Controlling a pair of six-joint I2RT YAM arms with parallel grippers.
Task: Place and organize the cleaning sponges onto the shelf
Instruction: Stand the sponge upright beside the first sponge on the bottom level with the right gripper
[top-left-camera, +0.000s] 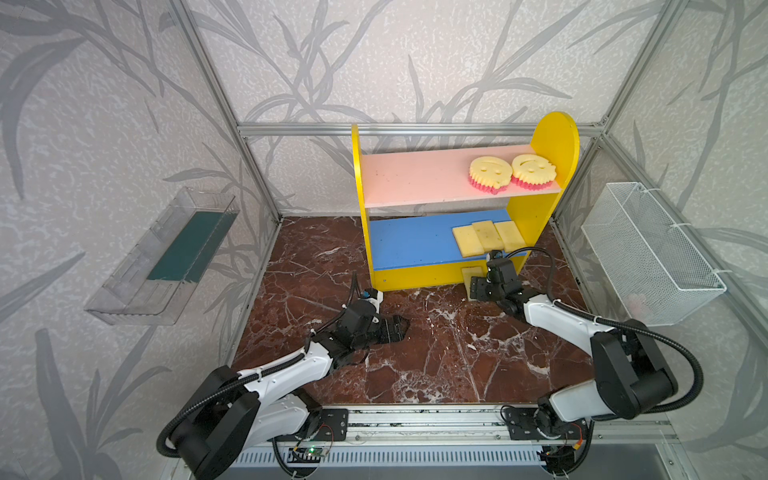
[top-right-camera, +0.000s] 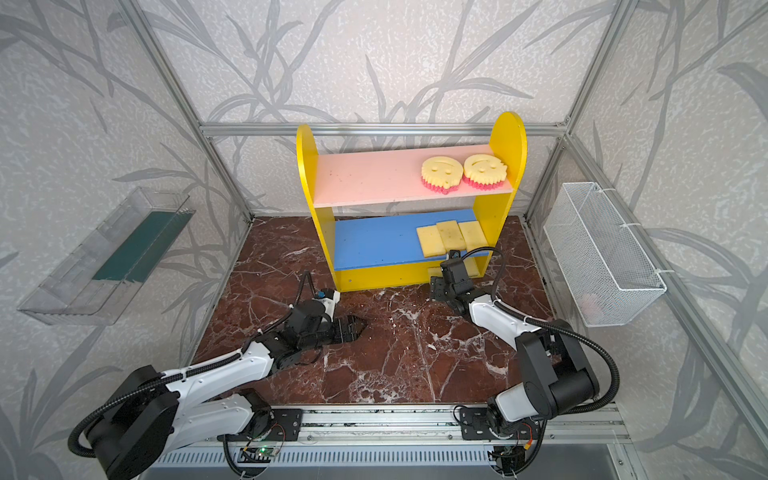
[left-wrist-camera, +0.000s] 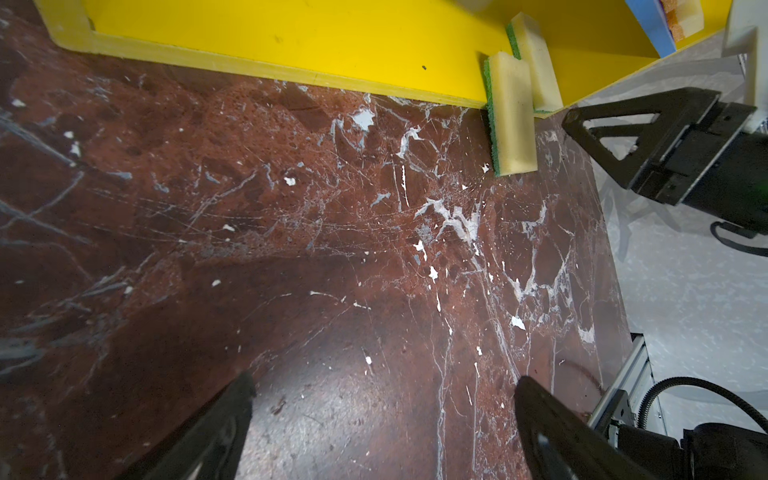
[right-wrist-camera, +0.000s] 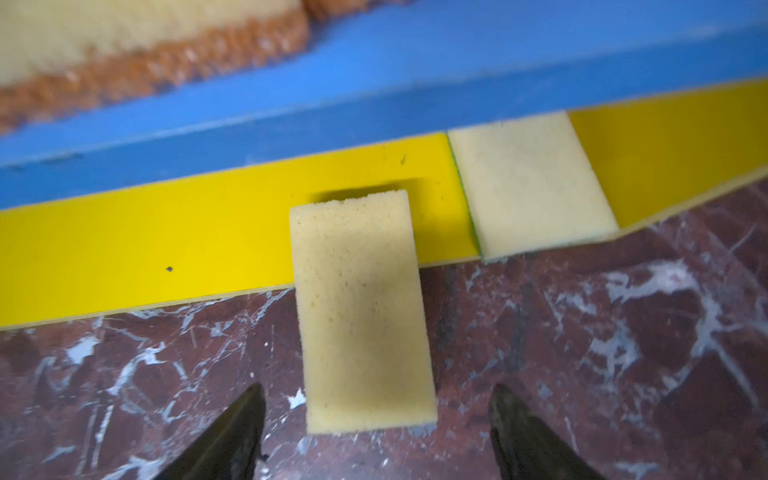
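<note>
My right gripper (right-wrist-camera: 378, 390) is spread around a sponge (right-wrist-camera: 360, 307), not touching it. The sponge lies half on the shelf (right-wrist-camera: 166, 237). My left gripper (left-wrist-camera: 384, 380) is spread above the table (left-wrist-camera: 291, 216).

Left arm (top-left-camera: 286, 370) and right arm (top-left-camera: 557, 318) show white shells, black joints, ribbed black cables (top-left-camera: 700, 374), dark jaws.

A pale yellow sponge (right-wrist-camera: 361, 316) lies with one end on the shelf's yellow bottom board (right-wrist-camera: 166, 232) and the rest on the red marbled bench (right-wrist-camera: 582, 353). The gripper (right-wrist-camera: 378, 395) is spread around its near end, both fingertips clear of it. Just beside it, a green-edged sponge (right-wrist-camera: 532, 187) lies on the same board. A blurred orange-backed sponge (right-wrist-camera: 145, 54) sits on the blue board (right-wrist-camera: 374, 83).
</note>
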